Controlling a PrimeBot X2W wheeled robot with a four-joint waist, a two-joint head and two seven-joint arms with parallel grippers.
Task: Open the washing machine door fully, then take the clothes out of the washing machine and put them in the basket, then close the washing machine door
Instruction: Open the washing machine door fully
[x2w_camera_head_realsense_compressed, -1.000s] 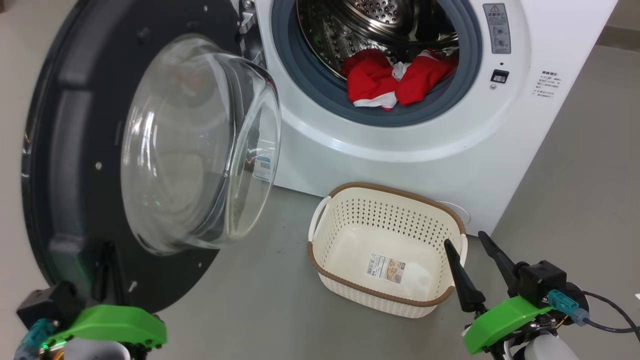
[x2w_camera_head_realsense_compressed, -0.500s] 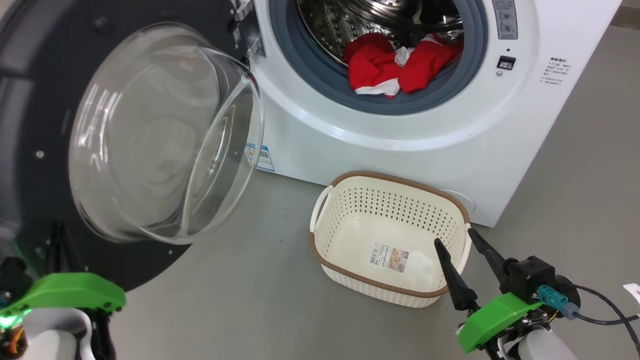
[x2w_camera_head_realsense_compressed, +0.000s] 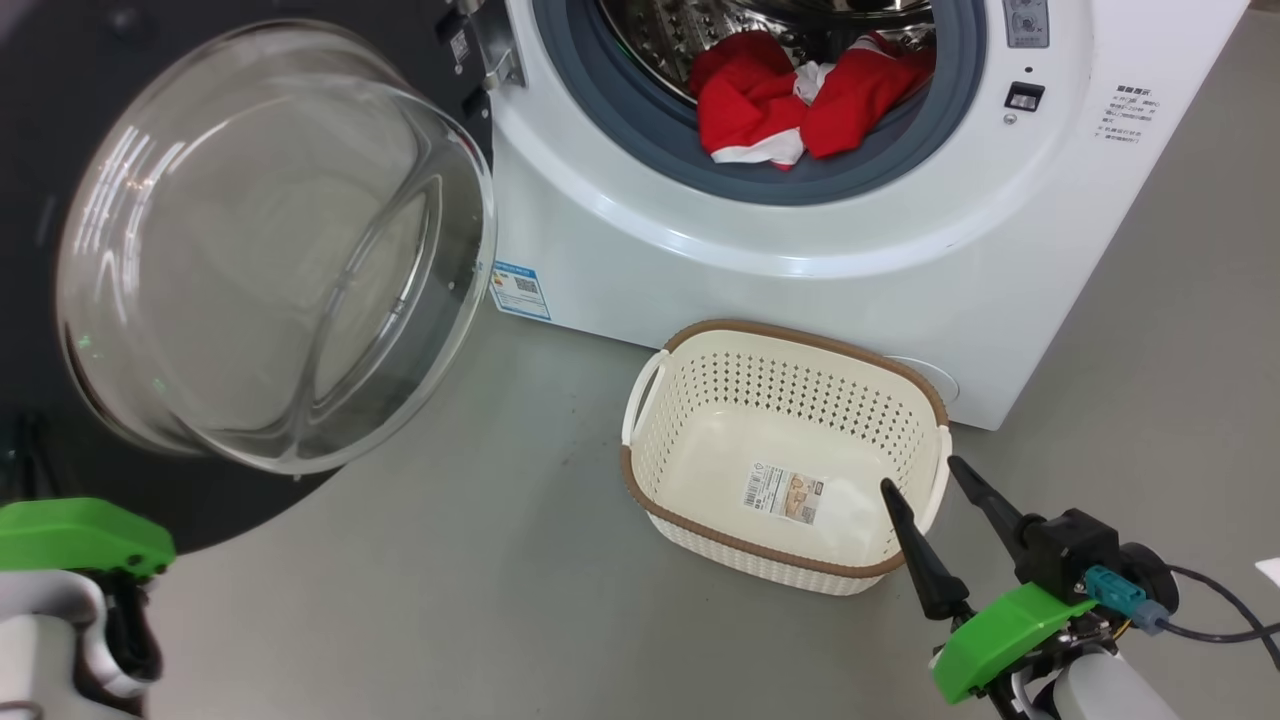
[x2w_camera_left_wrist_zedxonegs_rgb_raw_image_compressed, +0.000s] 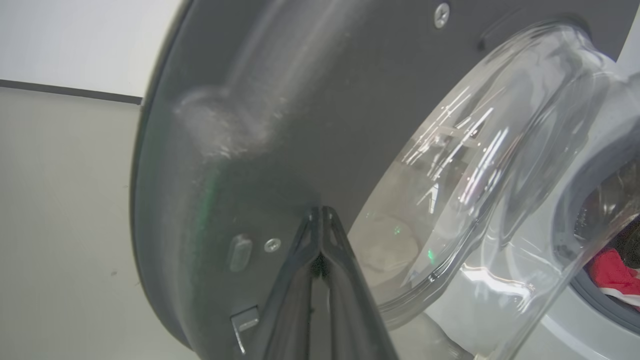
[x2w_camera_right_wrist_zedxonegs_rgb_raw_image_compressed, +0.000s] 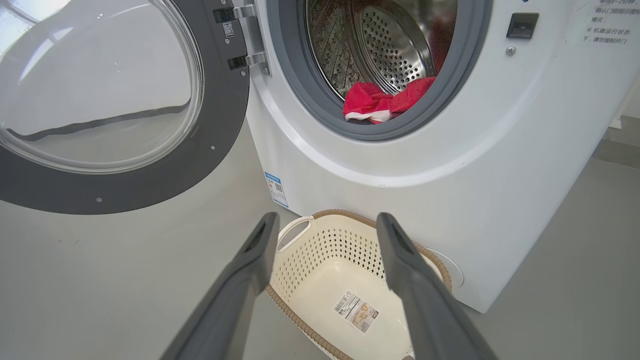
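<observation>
Washing machine door (x2w_camera_head_realsense_compressed: 270, 250) stands swung wide at the left, its black rim and bulging glass bowl close before the left fingers (x2w_camera_left_wrist_zedxonegs_rgb_raw_image_compressed: 295, 290); these are pressed together on nothing, tips right at the dark inner face, though contact cannot be made out. The right fingers (x2w_camera_head_realsense_compressed: 915, 550) are spread wide and empty over the near right end of the basket (x2w_camera_head_realsense_compressed: 770, 400), which sits on the grey floor (x2w_camera_head_realsense_compressed: 500, 560) just before the washing machine (x2w_camera_head_realsense_compressed: 800, 290). Farther back the clothes (x2w_camera_head_realsense_compressed: 770, 100), red with white trim, lie heaped at the drum's mouth against the grey gasket (x2w_camera_head_realsense_compressed: 640, 150).
</observation>
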